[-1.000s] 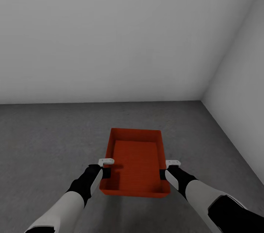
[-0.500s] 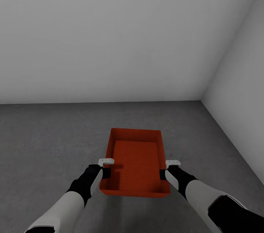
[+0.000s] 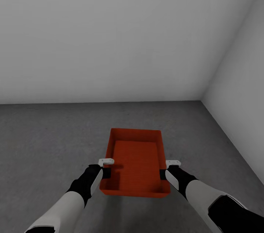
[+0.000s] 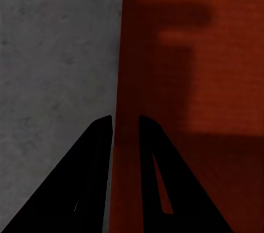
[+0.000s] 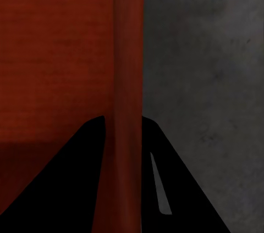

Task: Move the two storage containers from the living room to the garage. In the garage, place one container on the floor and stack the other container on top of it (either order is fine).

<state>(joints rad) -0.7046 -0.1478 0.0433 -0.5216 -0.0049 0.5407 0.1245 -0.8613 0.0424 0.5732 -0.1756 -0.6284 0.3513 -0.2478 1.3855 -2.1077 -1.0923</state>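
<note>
One orange-red open-top storage container is held in front of me over the dark grey concrete floor of the garage. My left gripper is shut on its left wall, one finger inside and one outside. My right gripper is shut on its right wall the same way. The container is empty and sits level between both arms. Whether it touches the floor I cannot tell.
Plain grey-white walls close the room ahead and on the right, meeting in a corner at the right. Bare concrete stretches to the left and in front of the container.
</note>
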